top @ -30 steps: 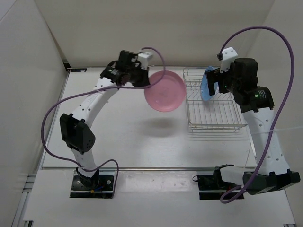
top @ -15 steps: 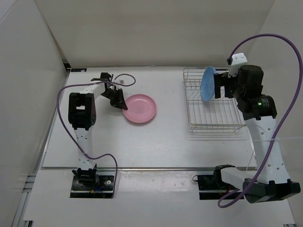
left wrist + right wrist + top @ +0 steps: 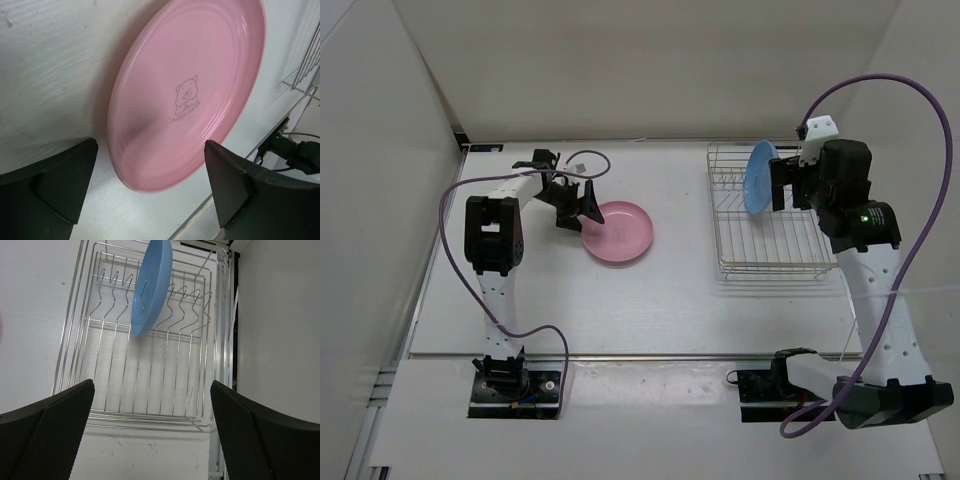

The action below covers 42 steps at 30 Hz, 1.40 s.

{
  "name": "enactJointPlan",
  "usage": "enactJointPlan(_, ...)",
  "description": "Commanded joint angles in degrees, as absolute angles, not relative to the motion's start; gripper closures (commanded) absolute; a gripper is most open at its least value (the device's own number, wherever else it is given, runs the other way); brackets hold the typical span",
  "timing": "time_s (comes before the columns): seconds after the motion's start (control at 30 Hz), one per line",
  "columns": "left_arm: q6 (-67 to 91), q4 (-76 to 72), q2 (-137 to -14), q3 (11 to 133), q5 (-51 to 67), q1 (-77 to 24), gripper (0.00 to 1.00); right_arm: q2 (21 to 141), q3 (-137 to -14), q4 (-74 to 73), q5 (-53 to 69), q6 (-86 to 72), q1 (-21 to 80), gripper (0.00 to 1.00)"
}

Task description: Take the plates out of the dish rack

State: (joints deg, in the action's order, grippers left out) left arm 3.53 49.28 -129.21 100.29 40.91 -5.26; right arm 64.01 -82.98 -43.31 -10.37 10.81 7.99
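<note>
The pink plate lies flat on the table, left of the dish rack. My left gripper is open at the plate's left rim. In the left wrist view the pink plate, printed with a small bear, has its near rim between the spread fingers of that gripper and touches neither. The light blue plate stands upright in the rack's slots. My right gripper is open just right of it and holds nothing. From the right wrist, the blue plate stands in the rack ahead of the gripper.
White walls close in the table at the back and on both sides. The rack sits close to the right wall. A purple cable loops off the left arm. Another purple cable arcs over the right arm.
The left arm lowered the pink plate from mid-air onto the table, then its gripper opened and let the plate go. The right gripper stayed open beside the blue plate.
</note>
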Motion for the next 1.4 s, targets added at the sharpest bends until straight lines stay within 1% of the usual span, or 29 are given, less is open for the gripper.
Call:
enactJointPlan(0.0,1.9,50.5,-125.5,100.8,38.4,-4.7,0.0,66.3,-81.9,-41.5,-11.8,11.2,8.0,0.0)
enactJointPlan(0.07,0.4,52.6,-123.0,102.1,37.0,-4.2,0.0,69.8,-83.2,-41.5,-15.4,12.4,9.4,0.0)
enactJointPlan(0.13,-0.2,52.6,-116.8,102.1,31.3,-2.6,0.0,75.5,-86.1,-41.5,-20.5,15.0,11.8,0.0)
enactJointPlan(0.17,-0.2,52.6,-114.5,102.1,23.8,-2.6,0.0,77.6,-87.3,-40.6,-26.1,17.5,12.5,0.0)
enactJointPlan(0.2,-0.8,52.6,-111.9,101.5,19.3,-2.6,0.0,79.8,-90.2,-40.1,-27.8,18.8,12.5,0.02)
enactJointPlan(0.23,-1.7,53.2,-107.2,100.0,14.4,-3.3,0.0,84.2,-92.1,-39.6,-29.0,19.7,12.5,0.02)
enactJointPlan(0.27,-2.5,53.2,-104.8,98.9,5.5,-3.3,0.0,86.5,-94.3,-39.6,-29.5,20.2,12.5,0.02)
enactJointPlan(0.3,-2.5,53.2,-102.4,97.0,1.4,-3.3,0.0,88.4,-98.2,-39.6,-29.5,21.3,12.5,0.04)
enactJointPlan(0.33,-3.1,52.6,-97.6,92.6,-3.9,-3.3,0.0,92.2,-99.9,-38.9,-30.7,21.9,12.5,0.05)
enactJointPlan(0.4,-3.1,51.9,-93.1,88.1,-7.4,-2.5,0.0,97.2,-103.4,-37.5,-32.6,23.8,12.5,0.08)
enactJointPlan(0.47,-3.8,50.6,-86.2,81.0,-11.1,-2.0,0.0,100.4,-105.5,-35.8,-35.1,25.0,12.5,0.08)
enactJointPlan(0.5,-3.8,50.1,-83.9,78.8,-11.9,-2.0,0.0,103.4,-106.5,-35.8,-35.1,25.0,12.5,0.1)
enactJointPlan(0.53,-4.5,50.1,-79.9,76.9,-13.3,-2.0,0.0,104.8,-108.6,-35.8,-35.9,25.5,12.5,0.15)
enactJointPlan(0.57,-4.5,49.4,-78.2,74.5,-13.4,-2.0,0.0,106.8,-109.5,-35.8,-35.9,25.5,12.0,0.18)
enactJointPlan(0.63,-4.5,50.2,-74.8,73.9,-13.4,-1.4,0.0,108.0,-110.7,-35.8,-35.9,25.0,12.0,0.26)
enactJointPlan(0.67,-4.5,50.2,-73.9,73.9,-13.4,-1.4,0.0,108.0,-110.7,-35.8,-35.2,25.0,11.3,0.26)
enactJointPlan(0.77,-4.5,51.3,-72.1,74.4,-13.4,-0.8,0.0,109.4,-110.7,-35.2,-35.2,24.4,11.3,0.35)
enactJointPlan(0.8,-4.5,51.3,-71.4,74.4,-13.4,-0.2,0.0,110.2,-110.7,-35.2,-35.2,24.4,11.3,0.35)
enactJointPlan(1.03,-5.0,51.3,-71.4,75.0,-11.4,1.6,0.0,111.4,-110.7,-35.2,-36.3,24.4,11.3,0.72)
enactJointPlan(1.07,-5.0,51.3,-71.4,75.0,-11.4,1.6,0.0,111.4,-110.2,-35.2,-36.3,24.4,11.3,0.72)
enactJointPlan(1.1,-5.0,51.3,-71.4,74.4,-10.7,2.2,0.0,111.4,-110.2,-35.2,-36.3,24.4,11.3,0.76)
enactJointPlan(1.13,-5.0,51.3,-71.4,74.4,-9.7,2.2,0.0,111.9,-110.2,-35.2,-37.0,24.4,11.3,0.85)
enactJointPlan(1.27,-5.0,51.3,-71.4,74.4,-8.4,2.7,0.0,111.9,-110.2,-35.9,-37.0,23.2,11.3,0.84)
enactJointPlan(1.33,-5.0,51.3,-71.4,74.4,-7.7,3.3,0.0,111.9,-109.6,-35.9,-36.5,22.6,11.3,0.8)
enactJointPlan(1.37,-5.0,51.3,-71.4,74.4,-7.2,3.3,0.0,111.9,-109.6,-35.9,-36.5,22.6,11.3,0.8)
